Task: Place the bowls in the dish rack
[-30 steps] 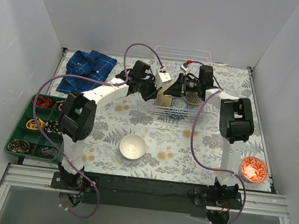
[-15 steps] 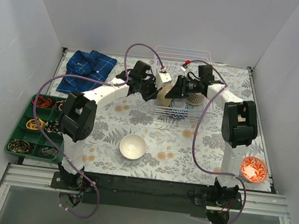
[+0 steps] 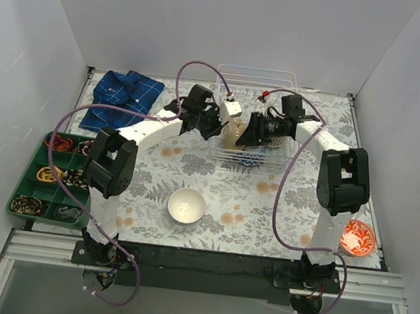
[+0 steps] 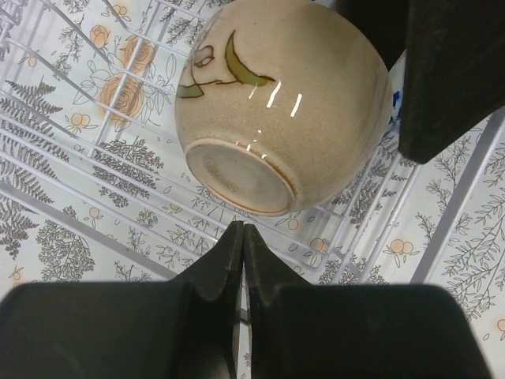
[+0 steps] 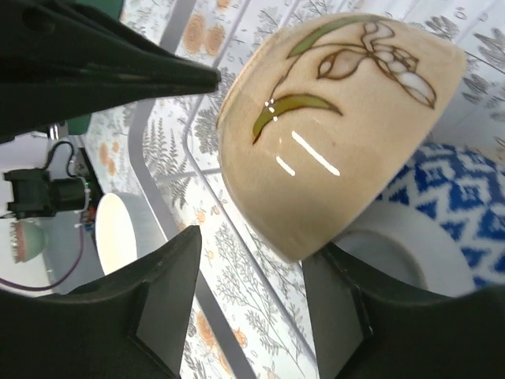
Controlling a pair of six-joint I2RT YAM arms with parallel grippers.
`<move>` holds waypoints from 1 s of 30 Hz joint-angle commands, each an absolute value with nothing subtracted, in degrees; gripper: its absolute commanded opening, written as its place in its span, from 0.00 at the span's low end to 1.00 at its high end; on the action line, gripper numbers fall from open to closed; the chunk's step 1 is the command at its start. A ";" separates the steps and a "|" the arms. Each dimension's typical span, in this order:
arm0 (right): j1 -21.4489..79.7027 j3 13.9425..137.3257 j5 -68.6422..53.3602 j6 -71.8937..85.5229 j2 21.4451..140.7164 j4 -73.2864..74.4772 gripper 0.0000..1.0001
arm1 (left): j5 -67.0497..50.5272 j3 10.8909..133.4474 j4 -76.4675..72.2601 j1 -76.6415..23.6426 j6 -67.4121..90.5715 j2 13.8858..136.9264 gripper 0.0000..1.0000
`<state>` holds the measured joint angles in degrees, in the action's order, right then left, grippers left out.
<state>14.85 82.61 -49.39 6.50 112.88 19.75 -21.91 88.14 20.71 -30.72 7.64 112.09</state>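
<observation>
The beige bowl [image 4: 276, 103] lies tipped in the dish rack [image 3: 240, 69] against a blue patterned bowl [image 5: 450, 197], the right gripper [image 5: 256, 243] spread astride its rim and the left gripper [image 4: 242, 233] closed and empty at the rack's edge, while a white bowl [image 3: 186, 205] and a red bowl [image 3: 357, 238], both well outside the rack, are not yet loaded.

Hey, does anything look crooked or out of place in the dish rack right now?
Yes. The beige ceramic bowl with painted green leaves lies tipped on its side in the white wire dish rack, apparently leaning on a blue-and-white patterned bowl rather than sitting squarely.
</observation>
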 commanded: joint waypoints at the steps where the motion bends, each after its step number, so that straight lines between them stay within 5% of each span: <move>1: 14.06 81.74 -42.37 1.16 107.50 25.12 0.62 | -21.09 89.82 18.28 -30.67 7.47 112.15 0.00; 30: 7.03 70.49 -28.39 -5.98 90.62 29.18 0.60 | -26.54 96.59 11.34 -36.03 15.29 119.27 0.00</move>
